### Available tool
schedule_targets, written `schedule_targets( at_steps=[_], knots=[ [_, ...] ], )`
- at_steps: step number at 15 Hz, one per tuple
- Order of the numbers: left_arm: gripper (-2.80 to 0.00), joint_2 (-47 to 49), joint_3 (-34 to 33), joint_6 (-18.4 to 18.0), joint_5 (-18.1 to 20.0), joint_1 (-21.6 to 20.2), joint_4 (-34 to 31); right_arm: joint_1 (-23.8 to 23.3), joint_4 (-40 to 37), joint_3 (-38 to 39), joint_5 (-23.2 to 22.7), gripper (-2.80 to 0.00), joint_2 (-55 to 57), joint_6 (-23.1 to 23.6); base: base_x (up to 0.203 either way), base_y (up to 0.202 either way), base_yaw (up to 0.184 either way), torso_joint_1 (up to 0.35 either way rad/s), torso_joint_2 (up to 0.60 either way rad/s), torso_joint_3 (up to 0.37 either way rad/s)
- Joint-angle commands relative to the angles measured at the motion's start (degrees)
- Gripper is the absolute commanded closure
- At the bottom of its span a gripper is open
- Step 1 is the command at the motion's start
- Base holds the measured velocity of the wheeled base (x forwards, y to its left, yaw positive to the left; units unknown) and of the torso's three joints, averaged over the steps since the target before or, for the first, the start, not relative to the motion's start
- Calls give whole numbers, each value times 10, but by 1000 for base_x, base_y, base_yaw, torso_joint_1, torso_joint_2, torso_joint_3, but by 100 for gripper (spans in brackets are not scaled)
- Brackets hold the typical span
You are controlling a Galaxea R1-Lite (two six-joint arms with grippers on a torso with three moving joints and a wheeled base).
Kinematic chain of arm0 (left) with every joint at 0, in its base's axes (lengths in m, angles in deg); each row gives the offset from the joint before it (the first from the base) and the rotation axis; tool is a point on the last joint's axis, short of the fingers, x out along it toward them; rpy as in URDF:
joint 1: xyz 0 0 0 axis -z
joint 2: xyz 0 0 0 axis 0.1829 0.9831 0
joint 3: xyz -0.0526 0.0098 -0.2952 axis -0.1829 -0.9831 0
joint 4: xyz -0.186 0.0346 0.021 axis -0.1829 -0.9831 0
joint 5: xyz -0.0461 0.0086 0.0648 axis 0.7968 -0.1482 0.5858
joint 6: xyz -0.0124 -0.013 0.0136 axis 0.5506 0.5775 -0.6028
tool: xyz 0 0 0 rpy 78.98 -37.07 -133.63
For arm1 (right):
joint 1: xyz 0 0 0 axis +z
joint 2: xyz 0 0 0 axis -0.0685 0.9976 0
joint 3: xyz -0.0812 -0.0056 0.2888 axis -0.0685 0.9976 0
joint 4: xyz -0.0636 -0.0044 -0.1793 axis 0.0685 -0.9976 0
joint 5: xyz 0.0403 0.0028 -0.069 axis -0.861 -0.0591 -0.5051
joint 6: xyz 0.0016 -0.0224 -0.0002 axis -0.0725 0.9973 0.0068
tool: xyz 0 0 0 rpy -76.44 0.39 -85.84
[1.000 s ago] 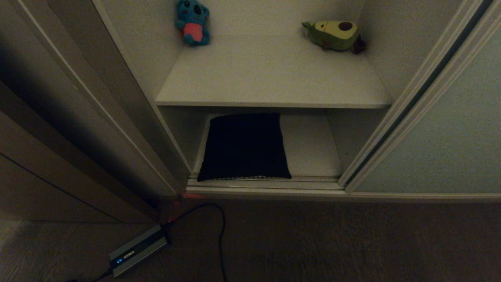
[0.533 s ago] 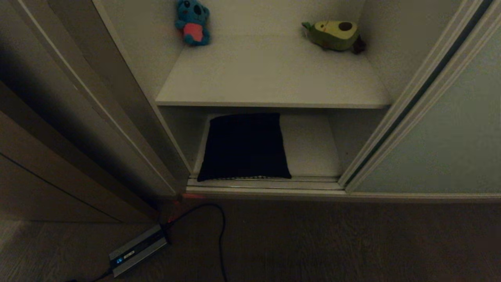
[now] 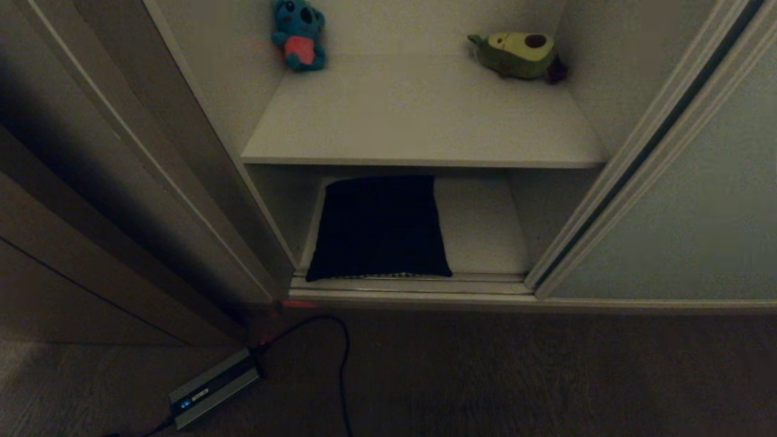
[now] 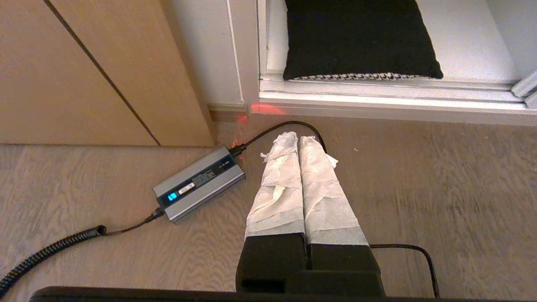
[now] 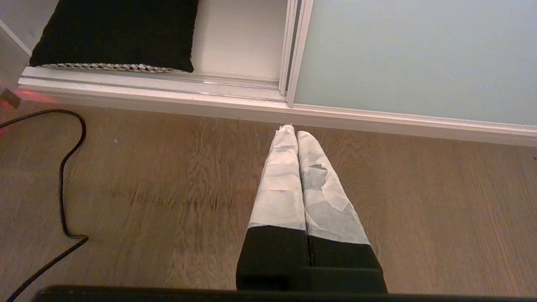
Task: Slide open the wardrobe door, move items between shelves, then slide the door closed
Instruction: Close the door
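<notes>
The sliding wardrobe door (image 3: 686, 200) is slid to the right, leaving the compartment open; it also shows as a pale grey-green panel (image 5: 415, 54). A black cushion with a houndstooth edge (image 3: 379, 227) lies on the bottom shelf (image 3: 482, 224), seen too in both wrist views (image 4: 361, 37) (image 5: 117, 33). The upper shelf (image 3: 419, 115) is bare at the front. Neither arm appears in the head view. My left gripper (image 4: 298, 136) hangs shut and empty above the floor, short of the wardrobe's floor track. My right gripper (image 5: 292, 132) is shut and empty near the door's lower corner.
A blue plush toy (image 3: 298, 34) and an avocado plush (image 3: 517, 54) sit at the back of the upper shelf. A grey power brick (image 3: 213, 388) (image 4: 199, 183) with its black cable (image 3: 340, 358) lies on the wood floor. Brown wood panelling (image 3: 73, 230) stands at the left.
</notes>
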Motion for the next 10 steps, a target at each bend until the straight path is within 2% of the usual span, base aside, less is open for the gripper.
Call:
schedule_targets(
  at_steps=[1,6,8,10],
  knots=[
    [0,-1,0,0,0,0,0,0,0,2,0,0,0,-2,0,0,0,0,0,0],
    [0,-1,0,0,1,0,0,0,-22,-8,0,0,0,4,0,0,0,0,0,0],
    [0,-1,0,0,0,0,0,0,-60,-57,5,0,26,3,0,0,0,0,0,0],
    [0,-1,0,0,0,0,0,0,-109,-149,10,0,79,-1,0,0,0,0,0,0]
  ],
)
